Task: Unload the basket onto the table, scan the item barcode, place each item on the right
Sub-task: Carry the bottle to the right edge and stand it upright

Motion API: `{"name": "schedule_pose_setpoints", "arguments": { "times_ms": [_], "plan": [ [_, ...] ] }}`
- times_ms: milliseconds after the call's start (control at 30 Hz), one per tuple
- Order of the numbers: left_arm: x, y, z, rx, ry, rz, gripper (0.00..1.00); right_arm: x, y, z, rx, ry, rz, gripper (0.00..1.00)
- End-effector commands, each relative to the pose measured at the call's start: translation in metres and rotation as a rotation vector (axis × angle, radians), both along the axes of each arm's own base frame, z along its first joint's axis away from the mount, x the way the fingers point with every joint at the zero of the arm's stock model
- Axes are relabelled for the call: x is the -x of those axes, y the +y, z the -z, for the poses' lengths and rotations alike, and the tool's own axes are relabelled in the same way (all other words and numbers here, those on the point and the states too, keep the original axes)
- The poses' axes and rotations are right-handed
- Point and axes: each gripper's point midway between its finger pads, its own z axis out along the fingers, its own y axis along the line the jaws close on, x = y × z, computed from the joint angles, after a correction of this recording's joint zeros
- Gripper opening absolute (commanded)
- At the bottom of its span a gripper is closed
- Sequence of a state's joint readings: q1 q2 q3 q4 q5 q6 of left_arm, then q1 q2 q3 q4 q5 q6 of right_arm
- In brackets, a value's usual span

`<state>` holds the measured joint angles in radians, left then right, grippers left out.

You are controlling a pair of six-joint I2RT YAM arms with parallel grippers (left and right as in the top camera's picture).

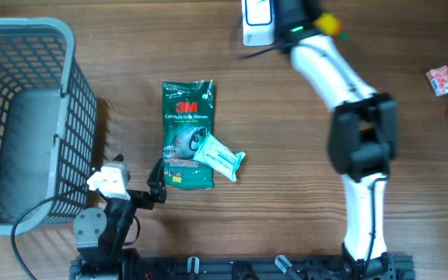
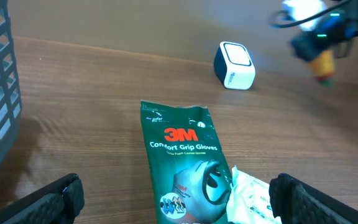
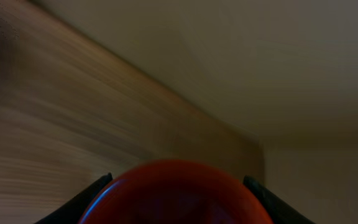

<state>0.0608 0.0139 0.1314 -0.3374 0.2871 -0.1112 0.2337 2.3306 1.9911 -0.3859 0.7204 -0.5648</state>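
My right gripper (image 3: 178, 185) is shut on a rounded red-orange item (image 3: 176, 199) that fills the space between its fingers (image 3: 92, 196). In the overhead view the item (image 1: 329, 23) shows yellow-orange at the top edge, just right of the white barcode scanner (image 1: 257, 19). The left wrist view shows the scanner (image 2: 234, 65) standing on the table, with the held item (image 2: 323, 64) hovering to its right. No barcode can be made out. My left gripper (image 2: 179, 190) stands open just left of a green 3M gloves packet (image 2: 188, 155), holding nothing.
A grey mesh basket (image 1: 68, 117) takes up the left side. On the green gloves packet (image 1: 187, 132) lies a white-and-teal wipes packet (image 1: 220, 157). Two red packets (image 1: 442, 79) lie at the far right edge.
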Motion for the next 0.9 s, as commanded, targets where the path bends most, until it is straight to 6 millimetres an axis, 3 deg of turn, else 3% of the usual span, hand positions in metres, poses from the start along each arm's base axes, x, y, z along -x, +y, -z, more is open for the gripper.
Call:
{"name": "schedule_pose_setpoints", "arguments": {
  "times_ms": [0,100,200,367,433,500,533,633,667,800,867],
  "plan": [
    [0.001,-0.003,-0.001,0.008,-0.005,0.015,1.00,0.028,-0.116,-0.005,-0.137,-0.029,0.310,0.30],
    [0.001,-0.003,-0.001,0.008,-0.005,0.015,1.00,0.057,-0.184,0.026,-0.210,0.035,0.466,0.31],
    [0.001,-0.003,-0.001,0.008,-0.005,0.015,1.00,0.082,-0.236,0.043,-0.280,0.054,0.571,0.35],
    [0.001,-0.003,-0.001,0.008,-0.005,0.015,1.00,0.106,-0.278,0.054,-0.391,-0.001,0.721,0.41],
    [0.001,-0.003,-0.001,0.008,-0.005,0.015,1.00,0.115,-0.290,0.056,-0.416,-0.024,0.781,0.53],
    [0.001,-0.003,-0.001,0.008,-0.005,0.015,1.00,0.126,-0.302,0.057,-0.430,-0.028,0.830,0.76],
    [0.001,-0.003,-0.001,0.008,-0.005,0.015,1.00,0.131,-0.307,0.053,-0.447,-0.053,0.864,0.83],
    [0.001,-0.003,-0.001,0.008,-0.005,0.015,1.00,0.137,-0.312,0.023,-0.509,-0.164,0.921,0.99],
    [0.001,-0.003,-0.001,0.008,-0.005,0.015,1.00,0.138,-0.312,0.006,-0.520,-0.208,0.925,1.00],
    [0.001,-0.003,-0.001,0.008,-0.005,0.015,1.00,0.153,-0.301,-0.117,-0.610,-0.512,0.891,1.00],
    [0.001,-0.003,-0.001,0.008,-0.005,0.015,1.00,0.160,-0.269,-0.177,-0.731,-0.594,0.759,1.00]
  ]
}}
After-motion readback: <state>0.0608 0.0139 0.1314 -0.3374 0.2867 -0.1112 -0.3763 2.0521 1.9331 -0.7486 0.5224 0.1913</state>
